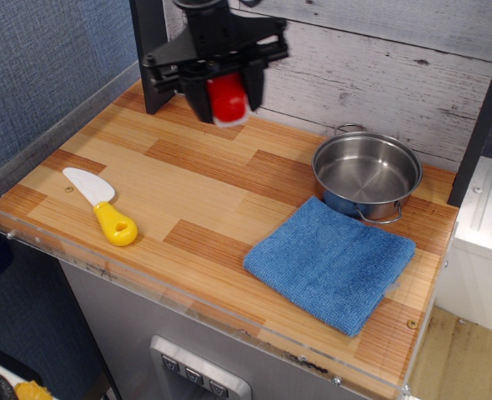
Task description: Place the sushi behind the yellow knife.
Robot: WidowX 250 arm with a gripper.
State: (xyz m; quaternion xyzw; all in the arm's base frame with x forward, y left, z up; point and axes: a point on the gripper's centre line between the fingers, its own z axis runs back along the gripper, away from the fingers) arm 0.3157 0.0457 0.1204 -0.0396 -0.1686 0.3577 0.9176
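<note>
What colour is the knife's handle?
Yellow; the knife's handle shows clearly in the only camera view.

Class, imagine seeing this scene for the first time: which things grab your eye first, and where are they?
The red sushi, clamped in the black gripper above the table's back edge. Then the yellow knife lying front left, and the blue cloth front right beside the steel pot.

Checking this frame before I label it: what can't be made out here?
Only one view, observation.image.
- Sushi: only the red front and a white bottom edge show; the gripper covers its sides.
- Its height above the table: cannot tell from this angle.
- Arm above the gripper: cut off by the top edge.
- Pot: its base is behind the blue cloth.
- Knife and its handle hole are clear.
</note>
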